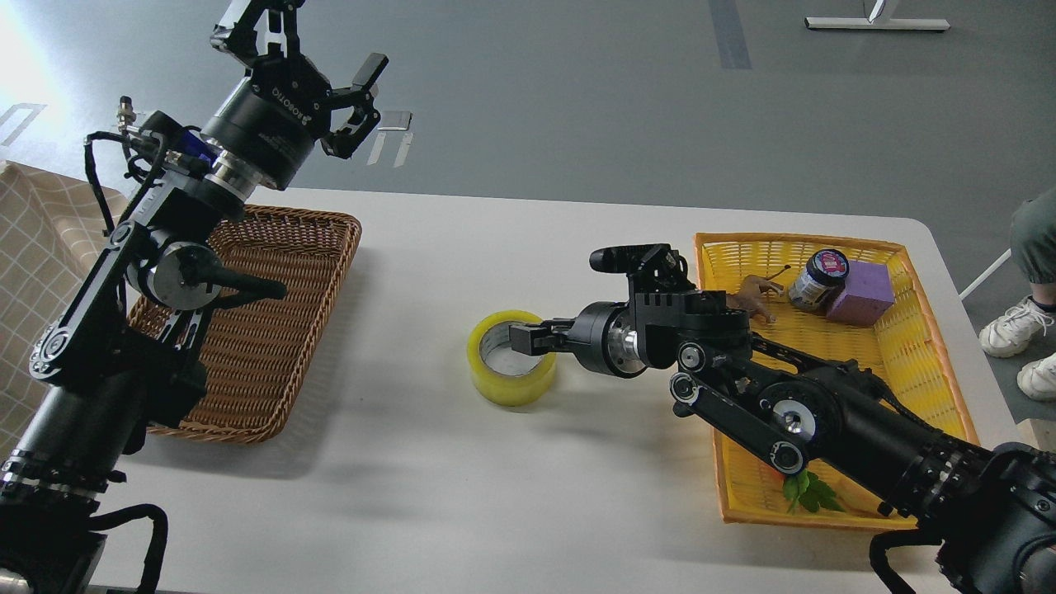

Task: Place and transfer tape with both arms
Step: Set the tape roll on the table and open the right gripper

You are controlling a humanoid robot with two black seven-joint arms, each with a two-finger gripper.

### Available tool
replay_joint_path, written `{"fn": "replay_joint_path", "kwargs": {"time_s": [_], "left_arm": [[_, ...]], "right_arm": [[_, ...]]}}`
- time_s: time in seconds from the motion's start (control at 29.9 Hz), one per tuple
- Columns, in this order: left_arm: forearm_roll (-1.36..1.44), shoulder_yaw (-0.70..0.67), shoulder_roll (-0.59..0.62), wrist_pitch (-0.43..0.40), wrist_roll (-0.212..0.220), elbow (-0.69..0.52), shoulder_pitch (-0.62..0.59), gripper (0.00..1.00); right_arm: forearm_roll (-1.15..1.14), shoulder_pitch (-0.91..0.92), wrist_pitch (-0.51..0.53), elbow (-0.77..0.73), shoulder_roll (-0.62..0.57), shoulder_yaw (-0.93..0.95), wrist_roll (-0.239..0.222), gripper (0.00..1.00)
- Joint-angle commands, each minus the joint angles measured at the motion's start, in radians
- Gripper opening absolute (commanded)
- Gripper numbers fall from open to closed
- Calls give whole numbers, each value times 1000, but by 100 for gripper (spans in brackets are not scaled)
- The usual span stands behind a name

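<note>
The tape [505,381], a yellow roll with a grey-white core, is at the middle of the white table [429,495], lying flat at or just above its surface. My right gripper [530,339] reaches in from the right and is shut on the roll's right wall, with one finger inside the core. My left gripper [301,45] is open and empty, raised high at the upper left above the far end of the brown wicker basket [272,346], well away from the tape.
A yellow basket [825,242] at the right holds a dark jar [819,279], a purple block [862,293], a brown item [755,293] and green leaves [808,491]. A checked cloth [41,231] lies far left. A person's shoes [1015,326] stand beyond the table's right edge.
</note>
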Motion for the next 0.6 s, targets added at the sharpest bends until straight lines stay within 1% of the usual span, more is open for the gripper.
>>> {"fn": "replay_joint_path", "kwargs": {"time_s": [0.0, 0.13, 0.37, 0.5, 0.57], "left_arm": [[0, 0, 0, 0, 0, 0, 1, 98], [1, 2, 0, -1, 0, 0, 1, 98], [9, 8, 0, 3, 1, 0, 1, 98], [20, 19, 3, 9, 3, 0, 1, 98], [18, 19, 3, 11, 1, 0, 2, 98]], "right_arm": [[10, 2, -55, 26, 0, 9, 7, 96], [12, 2, -57, 58, 0, 39, 4, 100], [12, 4, -54, 134, 0, 96, 4, 100], [21, -2, -48, 218, 0, 176, 5, 100], [64, -9, -45, 256, -63, 191, 7, 100]]}}
